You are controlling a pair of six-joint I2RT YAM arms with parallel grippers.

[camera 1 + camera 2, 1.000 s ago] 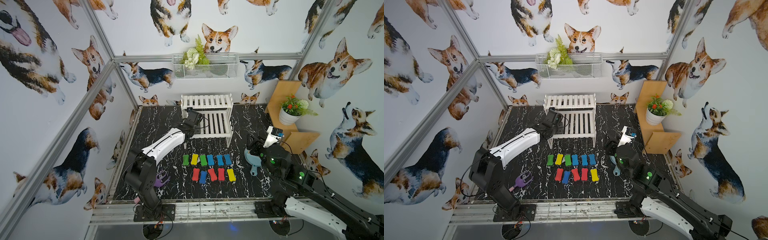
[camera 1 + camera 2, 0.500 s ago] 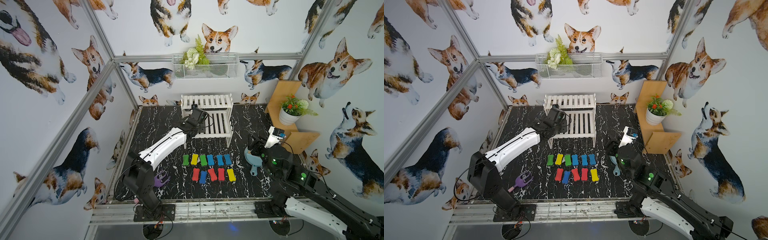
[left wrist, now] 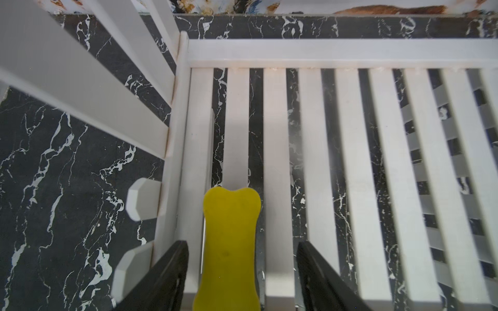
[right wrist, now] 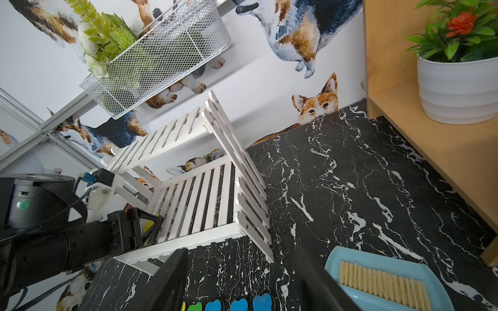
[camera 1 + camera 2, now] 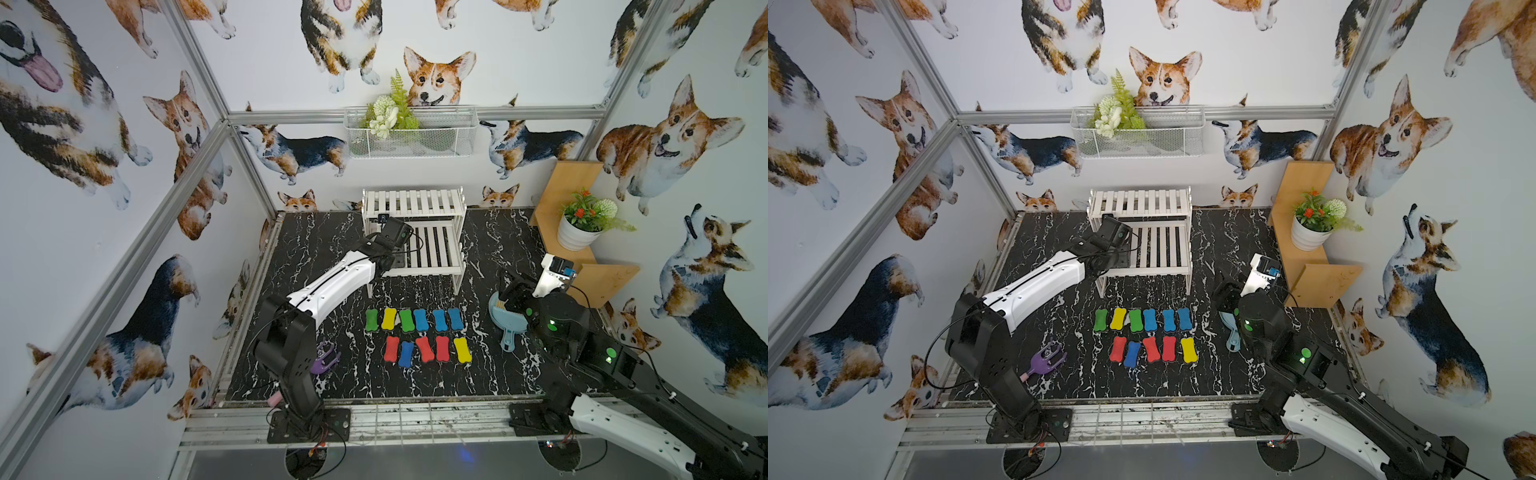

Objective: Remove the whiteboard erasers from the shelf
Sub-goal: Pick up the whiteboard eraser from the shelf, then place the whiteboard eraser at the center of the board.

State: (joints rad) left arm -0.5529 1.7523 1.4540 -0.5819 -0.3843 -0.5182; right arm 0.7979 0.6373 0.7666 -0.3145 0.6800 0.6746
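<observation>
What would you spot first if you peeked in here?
The corgi-dog wallpaper all around jumps out first. Next, eleven bright bone-shaped foam erasers sit in two rows on the black marble table. One more yellow bone-shaped eraser lies on the white slatted shelf, between the open fingers of the left gripper.

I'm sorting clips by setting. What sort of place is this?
Probably a staged robot test cell, not a home: an aluminium frame, corgi-print walls, and the left arm and right arm bolted in front of the tabletop.
</observation>
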